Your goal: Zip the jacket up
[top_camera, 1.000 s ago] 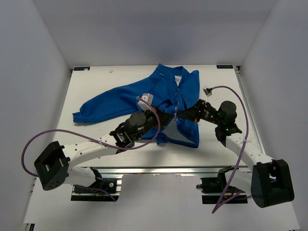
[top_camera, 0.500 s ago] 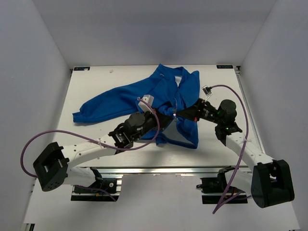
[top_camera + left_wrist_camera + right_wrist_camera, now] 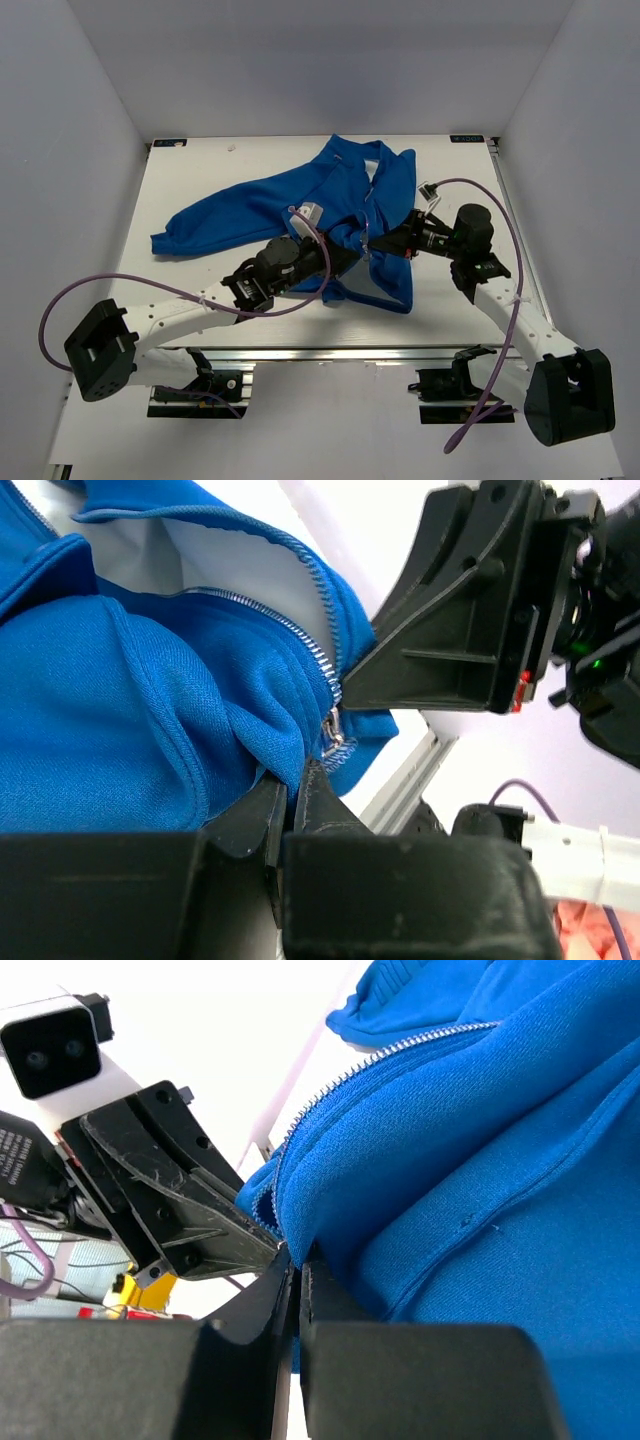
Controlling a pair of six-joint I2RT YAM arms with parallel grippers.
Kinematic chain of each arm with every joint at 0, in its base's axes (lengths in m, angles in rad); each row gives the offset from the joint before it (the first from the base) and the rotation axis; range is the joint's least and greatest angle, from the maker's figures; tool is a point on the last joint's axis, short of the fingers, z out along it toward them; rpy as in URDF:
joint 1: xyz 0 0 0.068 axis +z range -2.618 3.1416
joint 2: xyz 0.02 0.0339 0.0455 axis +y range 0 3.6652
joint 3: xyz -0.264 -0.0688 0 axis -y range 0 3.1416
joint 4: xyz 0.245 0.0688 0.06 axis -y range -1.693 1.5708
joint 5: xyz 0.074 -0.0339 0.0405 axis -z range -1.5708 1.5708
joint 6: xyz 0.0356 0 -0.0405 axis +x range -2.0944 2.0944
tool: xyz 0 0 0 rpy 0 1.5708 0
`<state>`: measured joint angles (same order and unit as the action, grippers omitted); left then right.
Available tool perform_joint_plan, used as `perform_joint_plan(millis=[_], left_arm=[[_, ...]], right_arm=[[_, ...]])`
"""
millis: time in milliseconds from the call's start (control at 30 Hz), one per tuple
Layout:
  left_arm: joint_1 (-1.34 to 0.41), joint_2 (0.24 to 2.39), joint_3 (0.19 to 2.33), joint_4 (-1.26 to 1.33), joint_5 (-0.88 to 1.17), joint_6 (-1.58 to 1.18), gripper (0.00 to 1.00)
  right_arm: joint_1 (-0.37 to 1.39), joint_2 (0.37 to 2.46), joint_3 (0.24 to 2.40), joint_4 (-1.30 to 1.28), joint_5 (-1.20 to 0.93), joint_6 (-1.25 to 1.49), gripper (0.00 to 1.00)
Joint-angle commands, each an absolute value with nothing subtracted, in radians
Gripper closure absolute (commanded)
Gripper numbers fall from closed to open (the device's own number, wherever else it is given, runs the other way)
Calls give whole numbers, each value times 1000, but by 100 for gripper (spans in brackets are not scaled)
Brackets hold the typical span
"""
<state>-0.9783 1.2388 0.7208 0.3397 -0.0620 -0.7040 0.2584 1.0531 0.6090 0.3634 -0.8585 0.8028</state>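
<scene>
Far left of the zipper slider (image 3: pixel 333 742): one sleeve (image 3: pixel 220 218) of the jacket (image 3: pixel 345 175), flung out flat across the white table (image 3: pixel 200 170), well apart from the work and not needed for it.

Just left of and beneath the slider: left gripper (image 3: pixel 297 782), jaws closed on a bunched fold of blue cloth. Probably pinned there to anchor the hem end, so that the track stays taut while the slider is drawn along.

At the slider itself: silver pull tab hanging loose, touched by neither finger pair as far as can be told. Fanning away from it, two rows of zipper teeth (image 3: pixel 262 612) with white lining (image 3: pixel 200 555) bare between them. Judged barely started, with most of the front open.

Just right of the slider: right gripper (image 3: pixel 298 1268), jaws clamped on the blue front edge beside the teeth, tip to tip with the left one. Likely held so close to keep both edges aligned.

Beyond the slider: the body of the jacket and its collar, heaped toward the far side of the table.

Counted: one jacket, one slider, two tooth rows, one sleeve in sight, two grippers, both closed on cloth.
</scene>
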Motion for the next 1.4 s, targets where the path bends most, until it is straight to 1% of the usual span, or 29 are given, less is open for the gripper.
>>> perform_joint_plan(millis=[0,100,200,233,267,400,433,567,600,667,700,733,767,800,833,867,900,1000,1100,1167,1233,1267,1333,1367], left_arm=[[-997,1249,721,166,55,-676,100],[-997,1270,759,147,89,-672,100],[-997,1287,790,112,110,-667,100],[-997,1290,799,74,113,-670,100],[-996,1296,810,51,107,-676,100],[-996,1304,836,-26,101,-704,100],[-996,1302,844,-40,98,-719,100],[-986,1307,893,-97,98,-745,100],[-985,1310,905,-110,97,-749,100],[-976,1328,951,-164,101,-762,100],[-973,1336,968,-182,97,-768,100],[-971,1354,985,-225,95,-782,100],[-962,1365,1024,-250,95,-790,100],[-957,1377,1044,-274,97,-799,100],[-953,1403,1078,-317,94,-816,100],[-948,1416,1078,-337,97,-822,100],[-946,1428,1104,-354,101,-830,100],[-937,1466,1126,-397,118,-864,100],[-936,1480,1129,-410,124,-902,100],[-936,1477,1126,-403,124,-910,100],[-936,1470,1120,-388,127,-913,100],[-936,1467,1118,-388,129,-914,100],[-936,1465,1117,-394,121,-922,100],[-936,1462,1114,-394,118,-925,100]], right_arm=[[226,1034,687,338,-755,711,99],[227,1052,689,284,-781,678,85],[227,1055,681,267,-785,667,79],[226,1052,677,261,-785,661,75],[227,1052,675,253,-785,657,67],[226,1060,681,186,-775,624,57],[227,1063,696,155,-755,588,57],[236,1057,779,-129,-623,444,54],[242,1048,794,-167,-550,418,50],[270,1016,848,-242,-482,367,39],[287,1002,865,-308,-400,326,36],[311,974,882,-336,-353,305,35],[383,960,893,-359,-297,287,23],[434,950,913,-409,-153,266,22],[542,943,920,-432,-85,261,22],[589,945,925,-454,-18,261,22],[632,949,927,-475,102,287,22],[738,951,916,-524,234,320,25],[817,930,919,-587,310,376,28],[874,910,901,-600,298,403,32],[922,914,882,-609,276,437,33],[981,920,877,-609,310,454,35],[1067,942,868,-611,382,498,36],[1141,951,867,-601,431,537,36]])
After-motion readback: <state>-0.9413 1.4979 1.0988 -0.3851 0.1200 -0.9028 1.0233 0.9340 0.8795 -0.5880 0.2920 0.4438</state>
